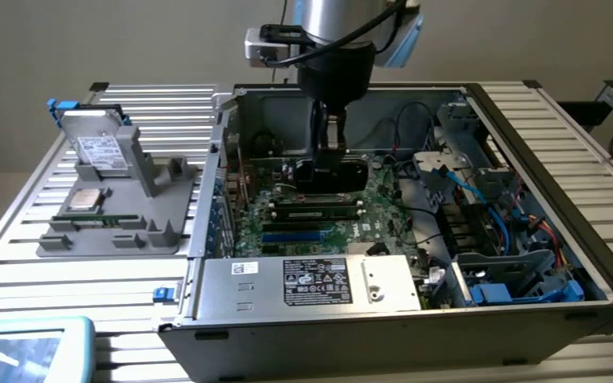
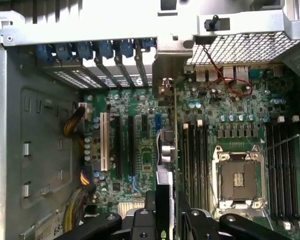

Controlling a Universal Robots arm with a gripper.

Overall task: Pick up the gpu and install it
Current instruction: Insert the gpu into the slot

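Left side: gray holder (image 1: 125, 233) on the table (image 1: 29, 279) at the exterior view's left, hard drive (image 1: 102, 152) standing up in it, memory stick (image 1: 96, 215) lying flat.
Case: open PC case (image 1: 392, 329) just beside it, motherboard (image 1: 285, 217) facing up.
Gripper: your gripper (image 2: 166, 205) reaches down inside the case.
Fingers (image 2: 149, 202): clamped on the gpu (image 2: 163, 195).
Gpu: held edge-on over the motherboard, by the blue slot (image 2: 157, 122); can't tell if it's touching.
Right side: blue cables (image 1: 504, 231) along the case wall.
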